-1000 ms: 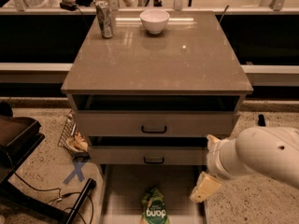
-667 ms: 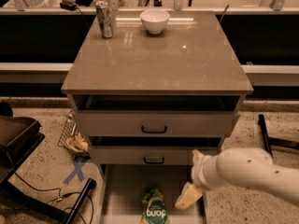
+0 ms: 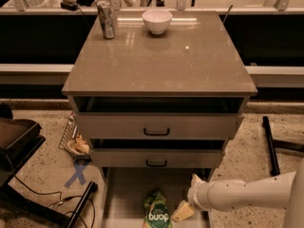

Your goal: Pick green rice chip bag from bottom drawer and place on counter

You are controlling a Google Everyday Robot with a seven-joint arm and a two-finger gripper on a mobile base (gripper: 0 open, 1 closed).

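The green rice chip bag (image 3: 157, 214) lies on the floor of the open bottom drawer (image 3: 124, 194), near its front, at the bottom edge of the view. My gripper (image 3: 183, 211) reaches in from the right on a white arm and hangs low over the drawer, just right of the bag and close beside it. The counter (image 3: 161, 56) is the glossy grey-brown top of the cabinet, above the two upper drawers.
A metal can (image 3: 106, 19) and a white bowl (image 3: 157, 21) stand at the back of the counter. A wire basket (image 3: 71, 139) and a blue X mark (image 3: 77, 175) lie left of the cabinet. A black stand (image 3: 28, 175) is at the left, a black bar (image 3: 270, 144) at the right.
My arm has swung left and lower over the bottom drawer, bringing the gripper from the drawer's right side to just beside the bag. The bag has not moved.
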